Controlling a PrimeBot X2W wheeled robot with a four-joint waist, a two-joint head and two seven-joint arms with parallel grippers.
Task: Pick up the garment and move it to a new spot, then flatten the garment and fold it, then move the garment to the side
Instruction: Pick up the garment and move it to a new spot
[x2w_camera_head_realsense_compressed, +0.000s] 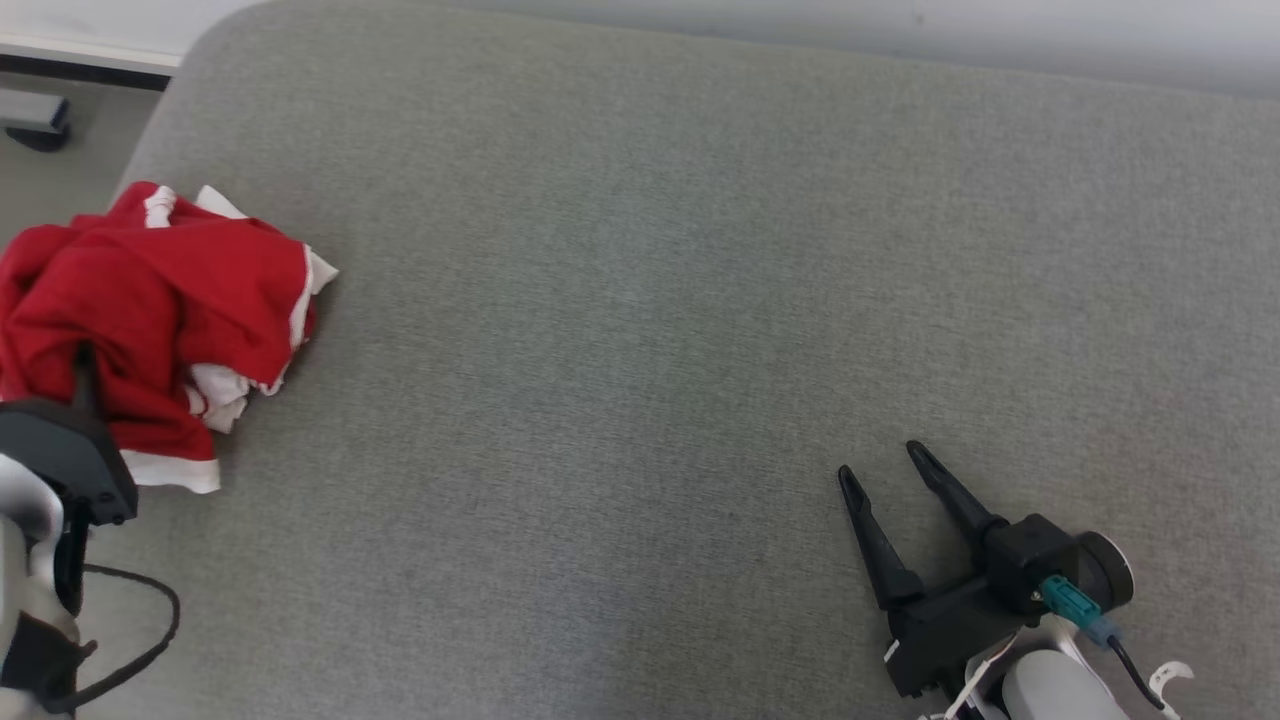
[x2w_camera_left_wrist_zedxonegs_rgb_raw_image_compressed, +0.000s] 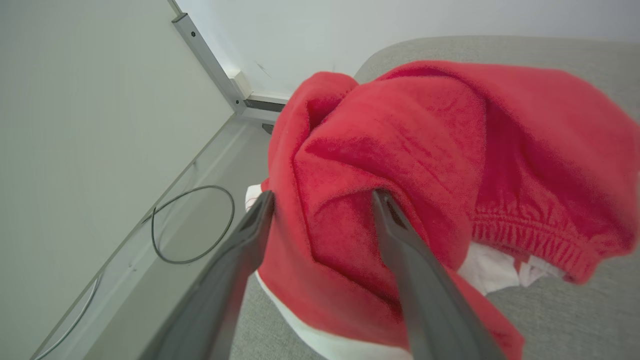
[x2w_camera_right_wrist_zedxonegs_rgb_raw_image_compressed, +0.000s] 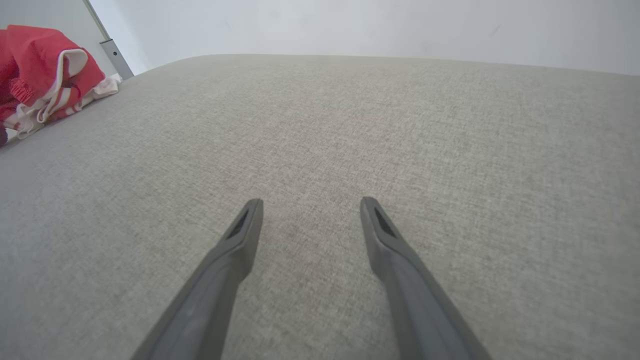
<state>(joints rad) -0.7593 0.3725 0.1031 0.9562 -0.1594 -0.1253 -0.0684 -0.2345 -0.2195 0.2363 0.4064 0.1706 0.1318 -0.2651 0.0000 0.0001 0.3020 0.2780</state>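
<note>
A crumpled red garment with white trim and an elastic waistband (x2w_camera_head_realsense_compressed: 160, 300) lies heaped at the left edge of a wide grey woven-fabric cushion (x2w_camera_head_realsense_compressed: 700, 300), near its rounded far-left corner; part of the heap reaches over the cushion's edge.

The left claw (x2w_camera_left_wrist_zedxonegs_rgb_raw_image_compressed: 322, 200) is at the garment (x2w_camera_left_wrist_zedxonegs_rgb_raw_image_compressed: 425, 150) with its two long dark fingers spread wide; a raised fold of red cloth sits between them, not pinched, and one fingertip (x2w_camera_left_wrist_zedxonegs_rgb_raw_image_compressed: 382, 200) is tucked against that fold; in the head view a single dark finger (x2w_camera_head_realsense_compressed: 85, 375) shows against the red cloth.

The right claw (x2w_camera_head_realsense_compressed: 882, 462) is low over bare grey fabric at the lower right, well apart from the garment; its fingers are fully parted and grip nothing; its wrist view shows the claw (x2w_camera_right_wrist_zedxonegs_rgb_raw_image_compressed: 310, 202) over the cushion (x2w_camera_right_wrist_zedxonegs_rgb_raw_image_compressed: 400, 125) and the garment (x2w_camera_right_wrist_zedxonegs_rgb_raw_image_compressed: 35, 65) far off at the upper left.

Beyond the cushion's edge, a thin black cable (x2w_camera_left_wrist_zedxonegs_rgb_raw_image_compressed: 192, 225) loops on the pale floor.
</note>
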